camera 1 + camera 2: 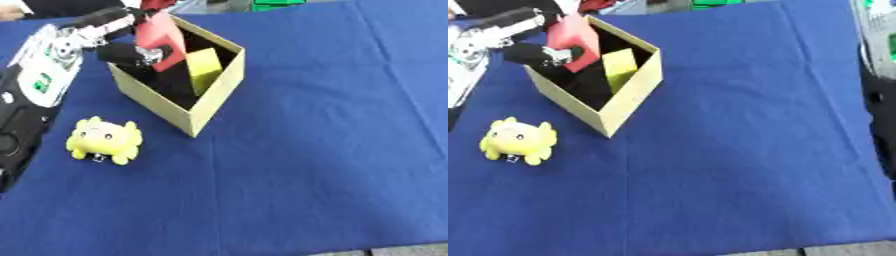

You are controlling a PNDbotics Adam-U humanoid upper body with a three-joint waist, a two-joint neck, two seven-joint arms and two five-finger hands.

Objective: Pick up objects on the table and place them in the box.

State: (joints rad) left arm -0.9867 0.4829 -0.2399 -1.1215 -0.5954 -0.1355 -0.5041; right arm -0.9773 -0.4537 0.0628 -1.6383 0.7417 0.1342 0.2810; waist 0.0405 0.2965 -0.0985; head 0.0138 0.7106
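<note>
One object is going into the box (213, 97) right now: your left robot hand (131, 54) is over the box's far-left corner, dark fingers curled round a red cube (162, 37) that stands tilted, its lower end down inside the opening. The placing step looks nearly done. Next move, as I judge it: uncurl the fingers so the red piece drops in, then lift the hand clear of the wall without catching the rim.

The right robot hand shows in neither view; only a dark edge of the arm at the right of the right eye view.

A yellow block (203, 69) already leans inside the box, against its right wall. The box is open-topped, tan, cardboard-like, with straight thin walls and a dark interior.

Left to fetch: a yellow plush toy (105, 139), round, soft-looking, stubby limbs, small face, lying on the desk (315, 150) near-left of the box, apart from it. The desk wears a blue cloth, faintly creased.
</note>
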